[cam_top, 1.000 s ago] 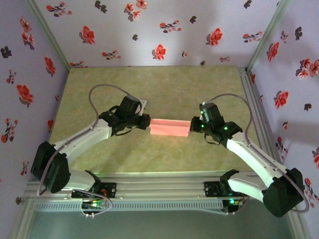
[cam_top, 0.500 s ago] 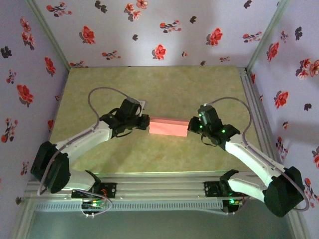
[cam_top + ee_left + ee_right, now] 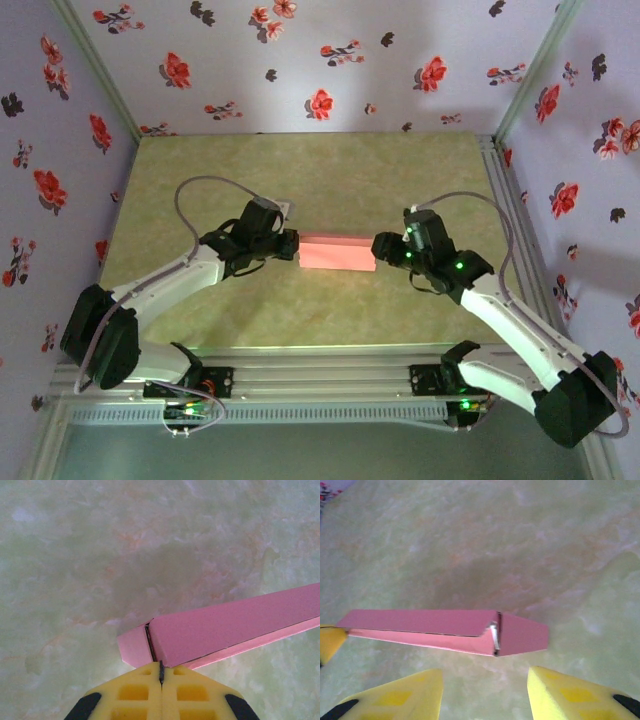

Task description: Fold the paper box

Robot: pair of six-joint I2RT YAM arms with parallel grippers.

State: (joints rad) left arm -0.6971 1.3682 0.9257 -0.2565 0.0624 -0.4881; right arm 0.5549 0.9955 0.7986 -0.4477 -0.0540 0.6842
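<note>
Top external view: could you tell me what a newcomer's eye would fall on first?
The pink paper box, folded into a long strip, is centred over the table. The left gripper is shut on its left end; the right gripper stands open, clear of the other end.

One pink paper box (image 3: 338, 252), two robot arms (image 3: 170, 275) (image 3: 510, 310), one green marbled table (image 3: 300, 180), three flowered walls (image 3: 300, 60)

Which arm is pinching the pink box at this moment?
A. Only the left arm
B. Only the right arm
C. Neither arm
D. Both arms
A: on the left arm the jaws are pressed shut on one end of the pink box, while on the right arm the jaws stand apart, just short of the box's other end and not touching it.
</note>
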